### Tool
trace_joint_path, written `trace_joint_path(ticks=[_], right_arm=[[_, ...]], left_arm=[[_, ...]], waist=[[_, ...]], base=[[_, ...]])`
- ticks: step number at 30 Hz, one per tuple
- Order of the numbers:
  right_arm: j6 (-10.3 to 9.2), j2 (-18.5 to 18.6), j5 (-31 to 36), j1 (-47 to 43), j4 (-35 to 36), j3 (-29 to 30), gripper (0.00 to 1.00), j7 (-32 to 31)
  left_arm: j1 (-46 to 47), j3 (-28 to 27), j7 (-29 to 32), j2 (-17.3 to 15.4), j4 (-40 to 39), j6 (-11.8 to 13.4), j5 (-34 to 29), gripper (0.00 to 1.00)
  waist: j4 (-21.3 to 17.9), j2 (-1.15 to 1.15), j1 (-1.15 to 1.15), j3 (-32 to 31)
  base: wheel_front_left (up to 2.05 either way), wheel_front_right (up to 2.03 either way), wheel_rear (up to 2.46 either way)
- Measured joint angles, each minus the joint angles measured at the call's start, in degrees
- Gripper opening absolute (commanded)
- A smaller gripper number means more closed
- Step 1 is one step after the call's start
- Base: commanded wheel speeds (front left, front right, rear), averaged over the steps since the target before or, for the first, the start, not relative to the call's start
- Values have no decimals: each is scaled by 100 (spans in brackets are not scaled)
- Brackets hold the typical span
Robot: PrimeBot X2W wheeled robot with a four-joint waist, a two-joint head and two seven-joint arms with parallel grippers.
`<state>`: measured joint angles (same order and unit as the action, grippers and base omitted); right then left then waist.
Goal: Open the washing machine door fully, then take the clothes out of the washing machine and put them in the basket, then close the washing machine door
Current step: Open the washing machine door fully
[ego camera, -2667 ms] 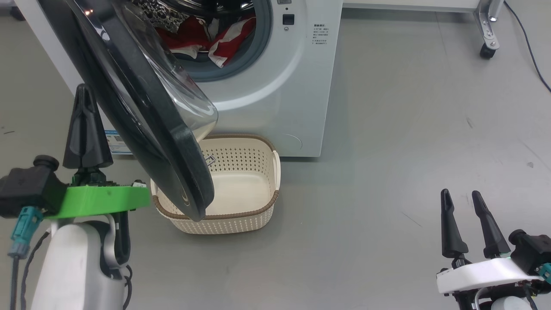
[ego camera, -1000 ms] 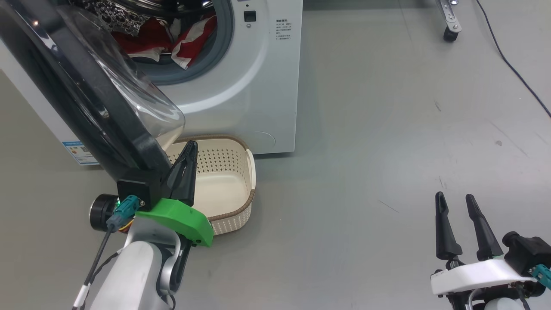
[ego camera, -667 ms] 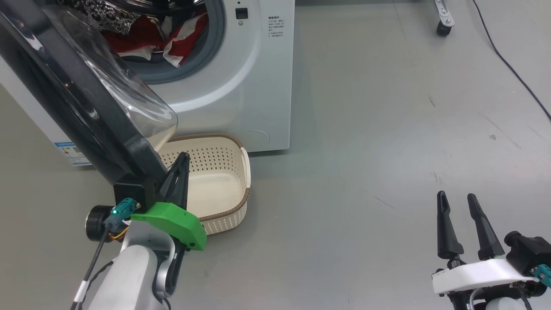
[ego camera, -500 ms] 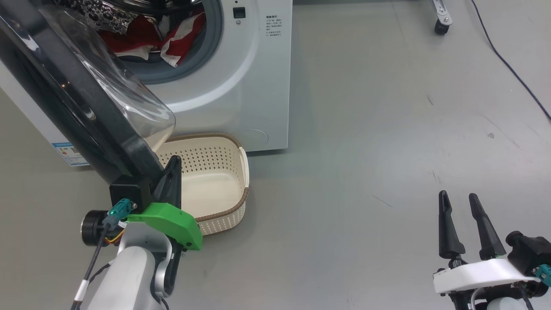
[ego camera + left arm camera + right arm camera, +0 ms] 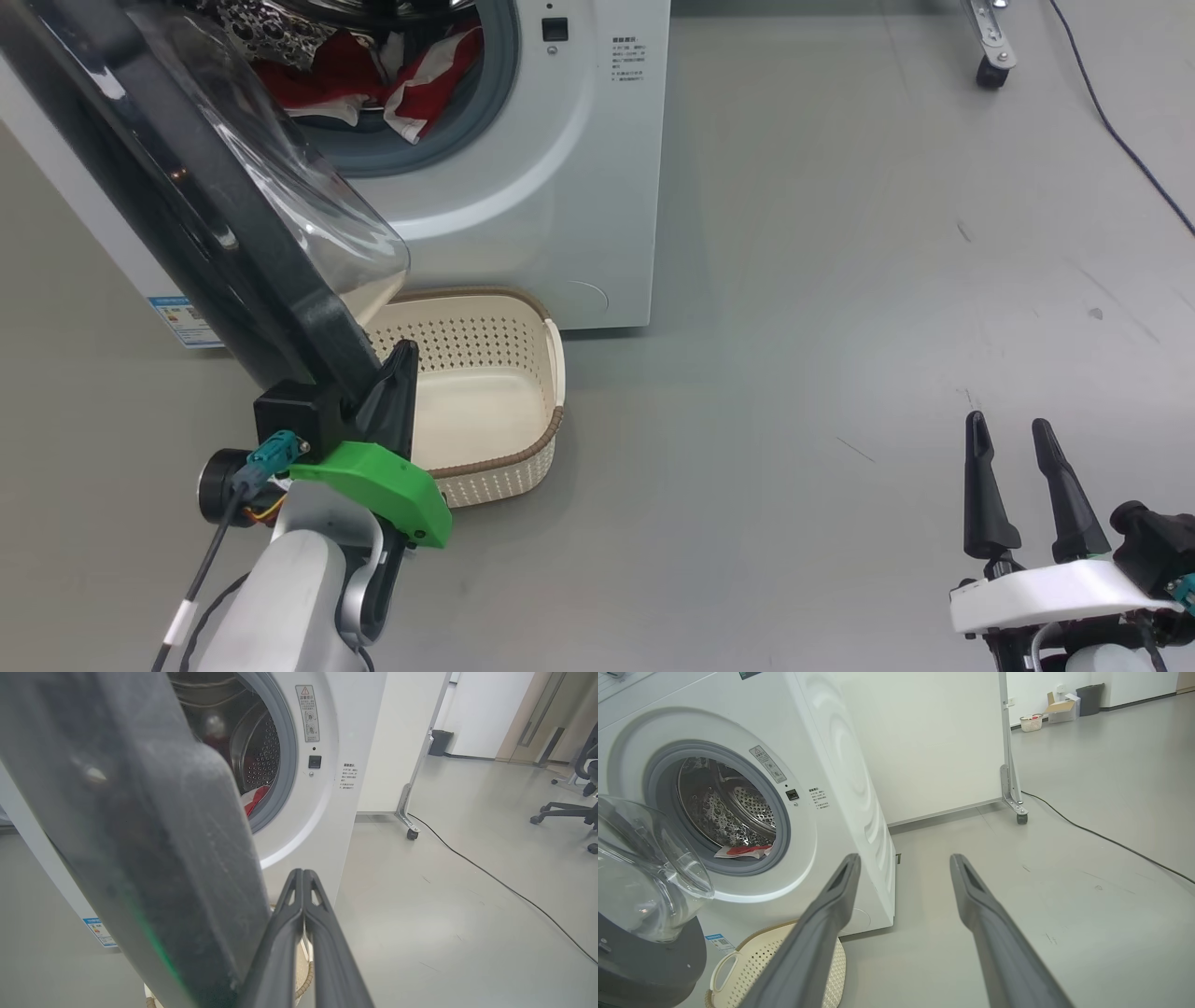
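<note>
My left claw, fingers clenched together on nothing, stands at the lower free edge of the washing machine door, on the edge's 3 o'clock side in the head view. In the left wrist view the claw lies along that dark edge, though I cannot tell whether it touches. The door hangs only part open, its black rim running from 11 o'clock down to 5 o'clock and its glass bowl facing the porthole. To finish the swing, I judge, I must press the rim away toward 9 o'clock. My left arm is much the nearer for that.

The clothes, red with white trim, lie in the mouth of the drum, at 12 o'clock from my left claw, with the door's glass bulging between. The washing machine stands behind. The basket sits on the floor at the washer's foot, at 6 o'clock from the porthole. Its left end is tucked under the door's edge and its inside is bare.

My right claw waits released, fingers spread, well apart at 4 o'clock. A black cable trails across the floor at 2 o'clock, clear of the work.
</note>
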<state>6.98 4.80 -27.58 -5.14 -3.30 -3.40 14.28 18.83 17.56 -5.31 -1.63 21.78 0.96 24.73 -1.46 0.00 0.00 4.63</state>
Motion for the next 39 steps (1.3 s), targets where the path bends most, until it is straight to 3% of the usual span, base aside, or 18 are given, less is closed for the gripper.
trace_joint_path(ticks=[22,39], right_arm=[[1,4,51,-16,-5,-24,100,0],[1,147,60,-43,18,-223,100,0]], left_arm=[[30,193,-259,60,389,1,192,0],[120,-398,-526,-82,580,158,456,0]], waist=[[898,0,0,-93],[1734,0,0,56]], base=[[0,0,0],[0,0,0]])
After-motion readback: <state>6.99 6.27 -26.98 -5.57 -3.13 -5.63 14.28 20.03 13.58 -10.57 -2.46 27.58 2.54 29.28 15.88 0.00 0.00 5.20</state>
